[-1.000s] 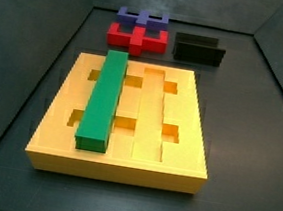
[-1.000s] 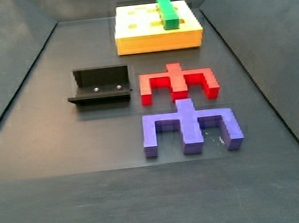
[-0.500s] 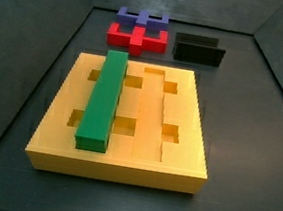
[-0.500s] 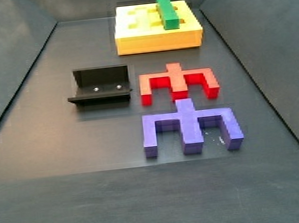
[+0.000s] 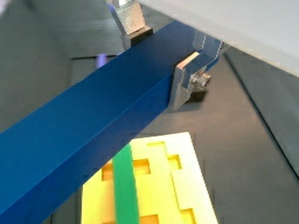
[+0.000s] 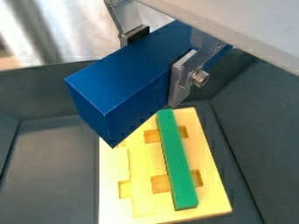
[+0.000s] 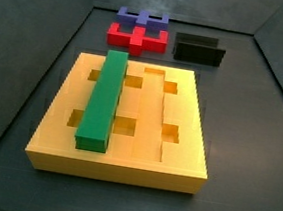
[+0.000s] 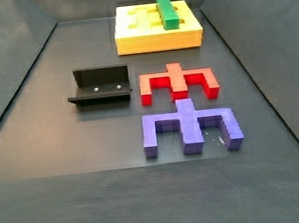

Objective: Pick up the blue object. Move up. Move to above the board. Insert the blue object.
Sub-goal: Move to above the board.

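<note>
While the gripper stayed out of both side views, we saw it only in the wrist views, clamped on the blue object, silver fingers pressed to the bar's two long sides. We saw the bar held high in the air, well above the board, which lay far below it in both wrist views. One end face of the bar showed square and plain in a wrist view.

On the board we found the green bar lying lengthwise in one groove; the other groove and the small rectangular holes were open. Beyond the board's far end in a side view sat the red piece, with the purple-blue piece behind it and the fixture beside the red one. In a side view from the opposite end, we saw the purple-blue piece nearest, then the red piece, with the fixture alongside.

Against the earlier side frames we found no change: board, green bar, red piece, purple-blue piece and fixture sat exactly as before, and no arm appeared in either.
</note>
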You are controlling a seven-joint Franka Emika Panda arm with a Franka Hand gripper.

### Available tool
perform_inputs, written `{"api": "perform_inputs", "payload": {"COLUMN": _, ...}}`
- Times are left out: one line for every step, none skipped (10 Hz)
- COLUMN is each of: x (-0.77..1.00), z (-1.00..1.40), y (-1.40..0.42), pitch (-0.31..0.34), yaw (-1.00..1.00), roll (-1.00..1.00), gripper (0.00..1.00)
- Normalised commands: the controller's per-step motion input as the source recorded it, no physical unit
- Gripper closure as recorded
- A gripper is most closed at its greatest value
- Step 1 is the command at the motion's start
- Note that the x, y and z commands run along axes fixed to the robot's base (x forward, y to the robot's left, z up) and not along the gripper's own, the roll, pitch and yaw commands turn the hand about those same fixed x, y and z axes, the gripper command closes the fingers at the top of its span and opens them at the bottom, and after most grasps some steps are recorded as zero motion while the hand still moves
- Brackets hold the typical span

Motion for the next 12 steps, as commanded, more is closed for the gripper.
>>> {"api": "perform_inputs", "payload": {"x": 0.07, "z": 0.01, "y": -0.04, "pitch": 0.088, "yaw": 1.00, "roll": 0.07, "gripper": 1.00}}
{"api": "perform_inputs", "payload": {"x": 0.07, "z": 0.01, "y": -0.04, "pitch": 0.098, "yaw": 1.00, "roll": 0.07, "gripper": 1.00}}
{"api": "perform_inputs", "payload": {"x": 0.07, "z": 0.01, "y": -0.03, "pitch": 0.107, "yaw": 1.00, "roll": 0.08, "gripper": 1.00}}
{"api": "perform_inputs", "payload": {"x": 0.07, "z": 0.01, "y": -0.03, "pitch": 0.119, "yaw": 1.00, "roll": 0.09, "gripper": 1.00}}
{"api": "perform_inputs", "payload": {"x": 0.07, "z": 0.01, "y": -0.03, "pitch": 0.137, "yaw": 1.00, "roll": 0.10, "gripper": 1.00}}
{"api": "perform_inputs", "payload": {"x": 0.07, "z": 0.02, "y": -0.03, "pitch": 0.156, "yaw": 1.00, "roll": 0.12, "gripper": 1.00}}
{"api": "perform_inputs", "payload": {"x": 0.07, "z": 0.02, "y": -0.03, "pitch": 0.178, "yaw": 1.00, "roll": 0.13, "gripper": 1.00}}
{"api": "perform_inputs", "payload": {"x": 0.08, "z": 0.02, "y": -0.03, "pitch": 0.220, "yaw": 1.00, "roll": 0.17, "gripper": 1.00}}
{"api": "perform_inputs", "payload": {"x": 0.08, "z": 0.03, "y": -0.03, "pitch": 0.266, "yaw": 1.00, "roll": 0.20, "gripper": 1.00}}
{"api": "perform_inputs", "payload": {"x": 0.09, "z": 0.03, "y": -0.04, "pitch": 0.260, "yaw": 0.79, "roll": 0.21, "gripper": 1.00}}
{"api": "perform_inputs", "payload": {"x": 0.10, "z": 0.02, "y": -0.04, "pitch": 0.226, "yaw": 0.53, "roll": 0.20, "gripper": 1.00}}
{"api": "perform_inputs", "payload": {"x": 0.10, "z": 0.01, "y": -0.04, "pitch": 0.175, "yaw": 0.25, "roll": 0.17, "gripper": 1.00}}
